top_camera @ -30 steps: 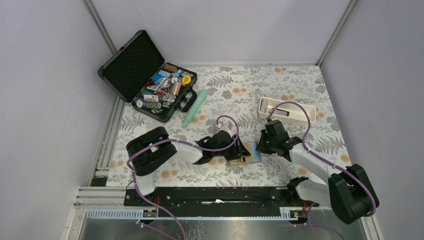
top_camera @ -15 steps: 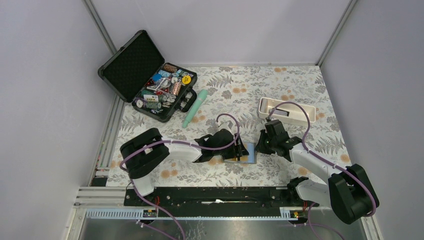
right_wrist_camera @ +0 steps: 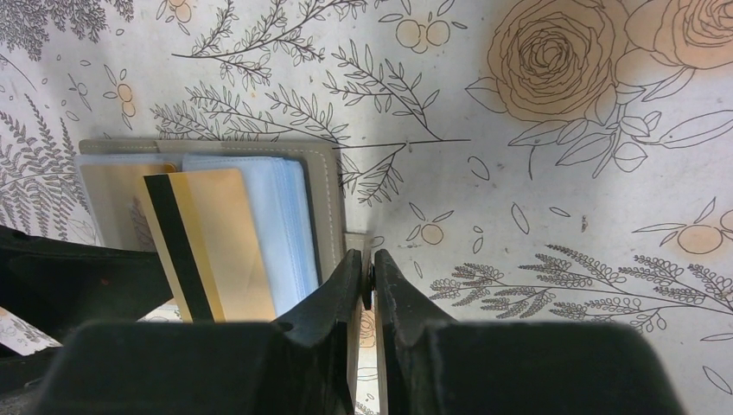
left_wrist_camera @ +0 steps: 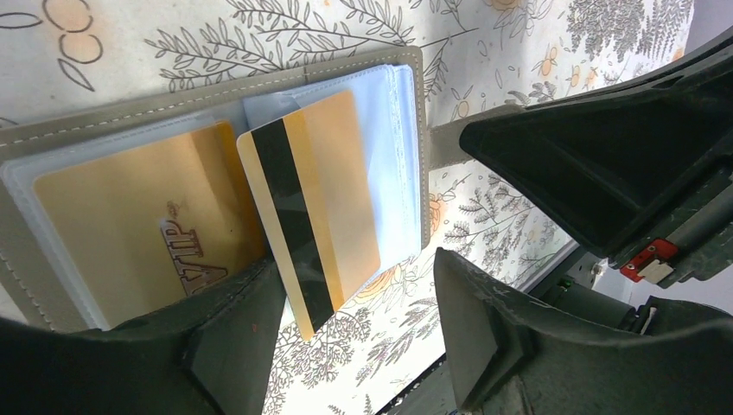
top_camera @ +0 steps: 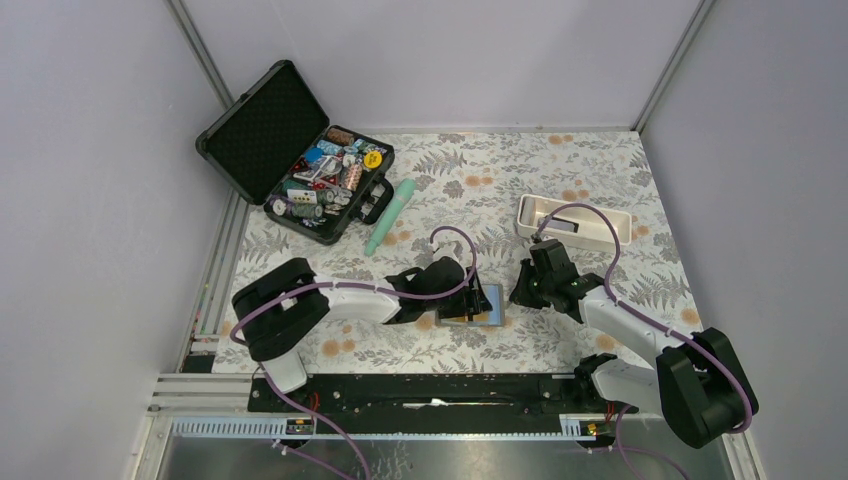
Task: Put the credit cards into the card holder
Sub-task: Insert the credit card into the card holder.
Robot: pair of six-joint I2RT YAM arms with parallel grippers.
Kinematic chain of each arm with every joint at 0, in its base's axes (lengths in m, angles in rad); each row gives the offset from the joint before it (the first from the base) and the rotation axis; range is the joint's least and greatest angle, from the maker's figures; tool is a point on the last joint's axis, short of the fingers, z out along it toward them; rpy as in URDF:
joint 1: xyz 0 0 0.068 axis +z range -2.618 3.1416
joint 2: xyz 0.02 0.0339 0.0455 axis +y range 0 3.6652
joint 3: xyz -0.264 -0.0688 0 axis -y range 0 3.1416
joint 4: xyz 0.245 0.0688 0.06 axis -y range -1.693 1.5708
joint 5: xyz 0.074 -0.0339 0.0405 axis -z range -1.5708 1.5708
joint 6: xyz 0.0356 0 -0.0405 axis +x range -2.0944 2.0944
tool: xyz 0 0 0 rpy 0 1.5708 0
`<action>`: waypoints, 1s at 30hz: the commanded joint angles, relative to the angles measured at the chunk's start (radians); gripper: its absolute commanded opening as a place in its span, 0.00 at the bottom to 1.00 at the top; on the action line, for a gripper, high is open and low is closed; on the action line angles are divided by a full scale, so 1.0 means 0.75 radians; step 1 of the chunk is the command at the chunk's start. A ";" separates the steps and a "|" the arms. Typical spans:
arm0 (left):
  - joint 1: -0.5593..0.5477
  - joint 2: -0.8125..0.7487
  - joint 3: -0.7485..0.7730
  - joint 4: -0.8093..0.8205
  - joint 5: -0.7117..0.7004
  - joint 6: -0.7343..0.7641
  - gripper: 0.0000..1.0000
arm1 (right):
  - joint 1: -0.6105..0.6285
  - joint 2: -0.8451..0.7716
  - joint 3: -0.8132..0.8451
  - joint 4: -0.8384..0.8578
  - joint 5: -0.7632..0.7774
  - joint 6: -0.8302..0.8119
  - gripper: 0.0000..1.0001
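Observation:
The card holder [top_camera: 478, 306] lies open on the flowered mat; its grey-brown rim shows in the left wrist view [left_wrist_camera: 259, 82] and the right wrist view [right_wrist_camera: 324, 190]. A gold VIP card [left_wrist_camera: 130, 207] sits in its left pocket. A gold card with a black stripe [left_wrist_camera: 311, 199] lies tilted over the clear sleeves, its lower end sticking out past the holder's edge; it also shows in the right wrist view [right_wrist_camera: 212, 242]. My left gripper [left_wrist_camera: 354, 346] is open, its fingers on either side of that end, not clamping it. My right gripper [right_wrist_camera: 365, 275] is shut on the holder's side tab.
An open black hard case [top_camera: 290, 150] full of small items stands at the back left. A mint-green tube [top_camera: 391, 215] lies beside it. A white oblong tray [top_camera: 575, 222] sits at the back right. The right arm's black body [left_wrist_camera: 605, 147] is close by in the left wrist view.
The card holder has shifted a little to the left on the mat, with the left gripper moving left along with it. The left gripper is still over the holder.

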 commanded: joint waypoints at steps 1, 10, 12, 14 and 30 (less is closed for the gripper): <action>-0.001 -0.056 0.023 -0.096 -0.067 0.046 0.65 | 0.004 0.009 0.010 -0.012 0.014 -0.001 0.00; 0.000 -0.071 0.027 -0.119 -0.078 0.049 0.66 | 0.004 0.004 0.004 -0.012 0.011 0.001 0.00; -0.001 -0.071 0.029 -0.122 -0.083 0.052 0.67 | 0.004 0.003 0.005 -0.011 0.010 0.001 0.00; -0.001 -0.060 0.034 -0.122 -0.076 0.055 0.66 | 0.004 0.007 0.005 -0.011 0.010 0.001 0.00; -0.013 0.045 0.190 -0.265 -0.028 0.109 0.68 | 0.004 0.018 -0.028 0.058 -0.074 0.003 0.00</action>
